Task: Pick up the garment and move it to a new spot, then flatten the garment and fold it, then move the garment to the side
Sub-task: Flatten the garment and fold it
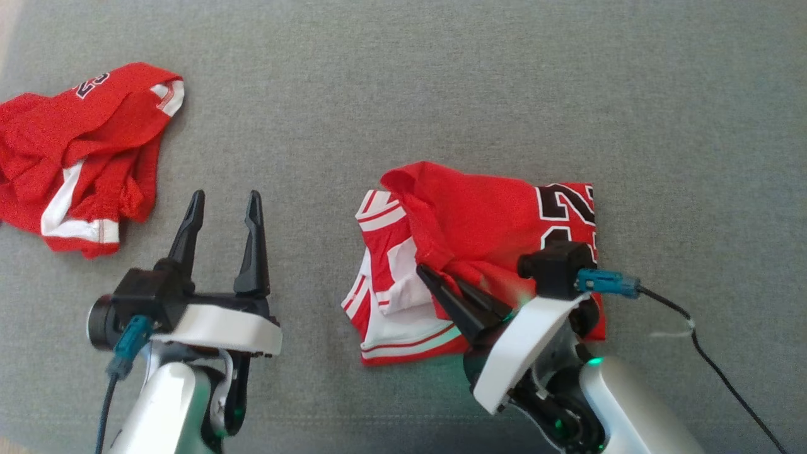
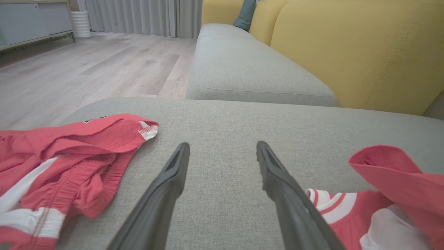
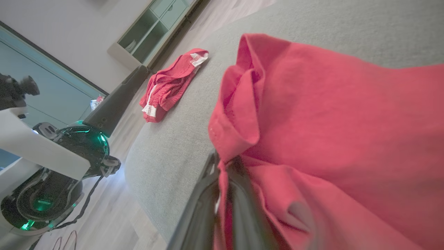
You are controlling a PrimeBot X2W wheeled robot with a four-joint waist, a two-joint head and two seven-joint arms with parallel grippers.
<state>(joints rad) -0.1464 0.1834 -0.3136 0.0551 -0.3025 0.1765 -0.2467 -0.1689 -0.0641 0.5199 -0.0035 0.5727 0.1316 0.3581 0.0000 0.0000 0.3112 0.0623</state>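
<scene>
Two tools are shown above a grey sofa seat (image 1: 441,75). The right tool (image 1: 423,272) is pinched shut on the red jersey (image 1: 485,221) lying directly before it; the left tool (image 1: 226,197) is spread wide, empty, further left.

Soft even daylight, faint shadows; wrist views blur up close
</scene>
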